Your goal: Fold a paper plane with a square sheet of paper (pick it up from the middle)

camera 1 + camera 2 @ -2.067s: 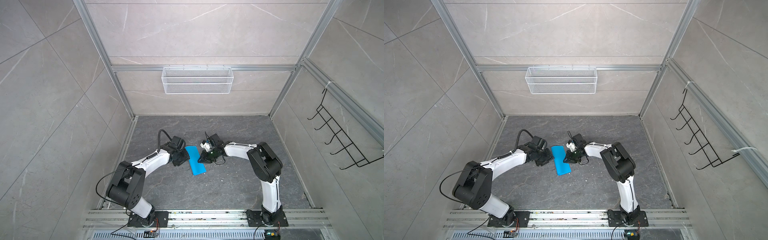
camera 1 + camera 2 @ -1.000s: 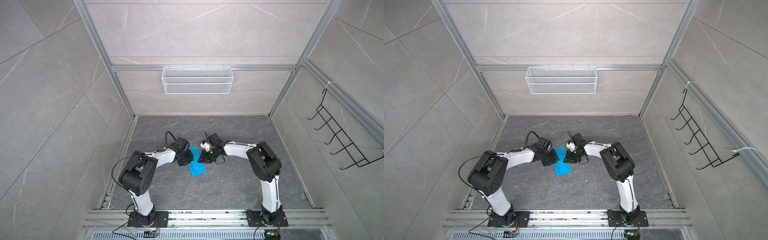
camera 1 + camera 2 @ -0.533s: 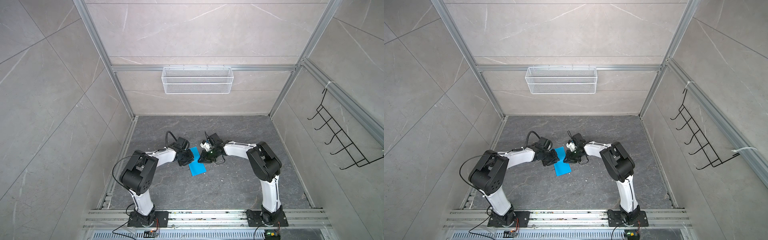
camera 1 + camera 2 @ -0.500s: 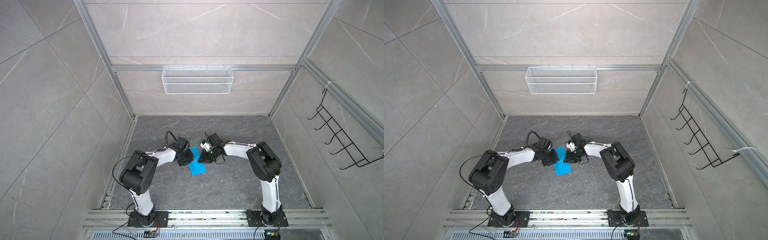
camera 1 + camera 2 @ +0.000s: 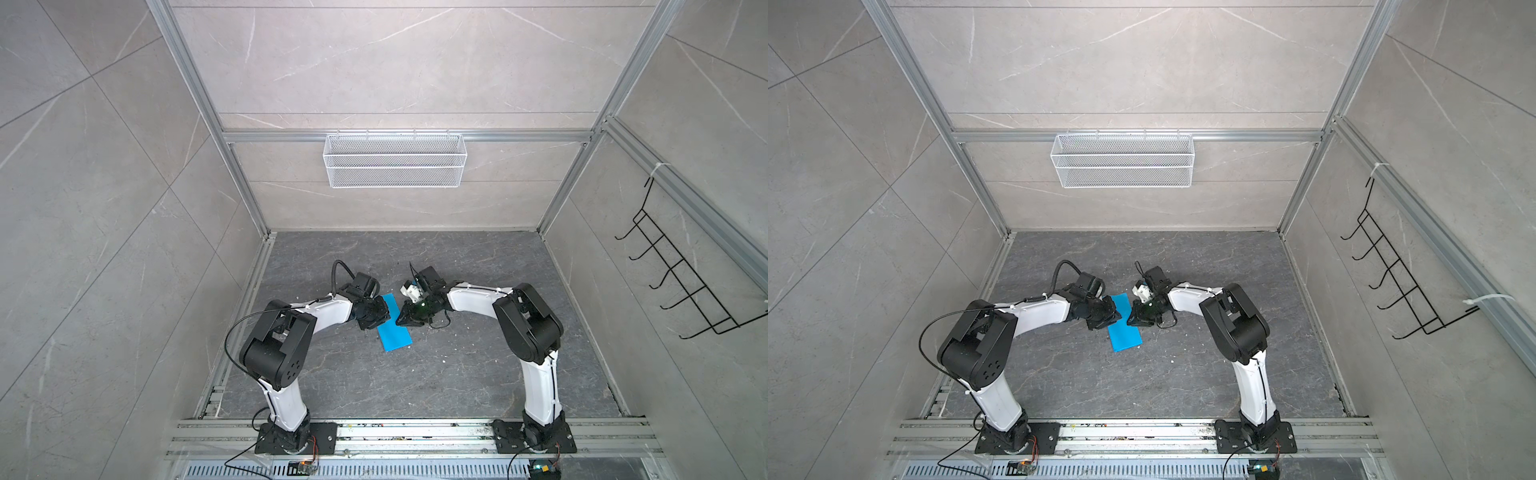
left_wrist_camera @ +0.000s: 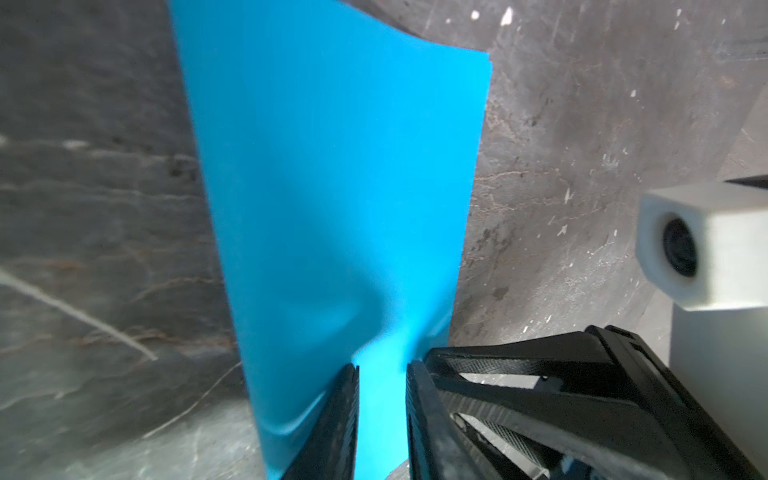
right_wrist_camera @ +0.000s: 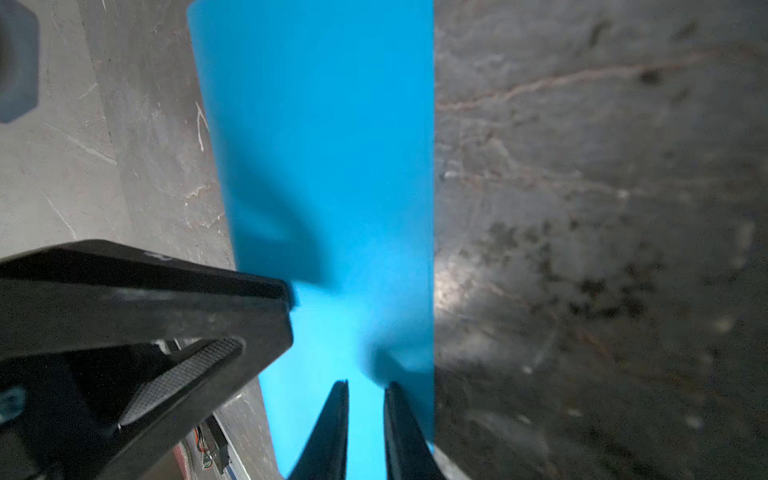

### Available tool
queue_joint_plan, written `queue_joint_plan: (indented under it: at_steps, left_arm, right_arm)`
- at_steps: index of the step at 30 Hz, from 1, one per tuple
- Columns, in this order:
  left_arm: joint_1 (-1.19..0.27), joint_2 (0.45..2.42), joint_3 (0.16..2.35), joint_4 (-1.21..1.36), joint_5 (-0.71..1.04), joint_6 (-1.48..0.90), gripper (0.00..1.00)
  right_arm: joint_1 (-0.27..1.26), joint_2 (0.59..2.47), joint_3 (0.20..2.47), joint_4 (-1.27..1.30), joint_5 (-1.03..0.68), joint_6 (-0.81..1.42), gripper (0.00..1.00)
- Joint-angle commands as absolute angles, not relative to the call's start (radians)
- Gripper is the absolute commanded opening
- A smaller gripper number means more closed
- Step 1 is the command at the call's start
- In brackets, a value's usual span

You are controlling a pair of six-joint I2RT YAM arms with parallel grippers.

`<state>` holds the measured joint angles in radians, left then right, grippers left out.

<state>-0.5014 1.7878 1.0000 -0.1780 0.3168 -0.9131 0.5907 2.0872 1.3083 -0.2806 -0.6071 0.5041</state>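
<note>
1. Qty: 1 paper sheet, bright blue, showing as a narrow rectangle rather than a square. 2 arms, 2 grippers, 1 wire basket, 1 hook rack.
2. Sheet loc.: flat on the floor btwn the two grippers, in both top views.
3. The left gripper sits at the sheet's long edge on the left arm's side. In the left wrist view its fingers stand slightly apart w/ blue filling the slot. The tips are down on the sheet, which buckles just ahead of them. No clamp on the paper can be confirmed.
4. The right gripper sits at the opposite long edge. In the right wrist view there is a narrow gap btwn the fingers, and they are over the sheet. A grip is likewise unconfirmed.
5. Hidden or unclear:
   - Top views: the gripper bodies overlap the sheet's far half, and the tips are too small to judge the gap.
   - Wrist views: the sheet is cut off at the frame edges and the near areas are blurred.
   - The sheet's far edge in the left wrist view is wavy, w/ a second edge showing at one corner.
6. Surface and room:
   - The floor is a dark grey veined slab w/ white specks scattered near the sheet.
   - The walls are pale grey tile in an aluminium frame.
   - The basket is on the back wall, well beyond the sheet.
   - The rack is on the side wall, well to the sheet's right-arm side.
</note>
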Motion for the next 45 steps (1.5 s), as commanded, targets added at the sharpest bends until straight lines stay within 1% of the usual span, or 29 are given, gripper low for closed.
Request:
queue_joint_plan:
  at_steps: [1, 12, 16, 22, 25, 27, 34, 45]
  left_arm:
    - [-0.506, 1.827, 1.038, -0.176, 0.331, -0.892, 0.24]
    - [-0.505, 1.861, 1.054, -0.19, 0.341, -0.875, 0.23]
    - [-0.505, 1.863, 1.049, -0.227, 0.327, -0.869, 0.22]
    - [-0.505, 1.866, 1.034, -0.299, 0.292, -0.862, 0.21]
    - [-0.506, 1.876, 1.03, -0.317, 0.288, -0.862, 0.21]
    - [-0.505, 1.879, 1.028, -0.318, 0.286, -0.863, 0.2]
    - [-0.505, 1.884, 1.034, -0.329, 0.275, -0.857, 0.2]
    - [-0.506, 1.888, 1.041, -0.33, 0.276, -0.86, 0.2]
  right_arm:
    - [0.593, 2.172, 1.27, -0.374, -0.479, 0.506, 0.22]
    - [0.594, 2.165, 1.259, -0.366, -0.485, 0.509, 0.22]
    - [0.592, 2.15, 1.255, -0.355, -0.489, 0.514, 0.21]
    - [0.57, 2.031, 1.27, -0.29, -0.545, 0.535, 0.22]
    - [0.567, 1.983, 1.302, -0.286, -0.546, 0.525, 0.22]
    - [0.568, 1.989, 1.331, -0.299, -0.552, 0.519, 0.21]
    - [0.574, 2.072, 1.418, -0.335, -0.584, 0.505, 0.11]
    - [0.583, 2.165, 1.493, -0.379, -0.609, 0.497, 0.09]
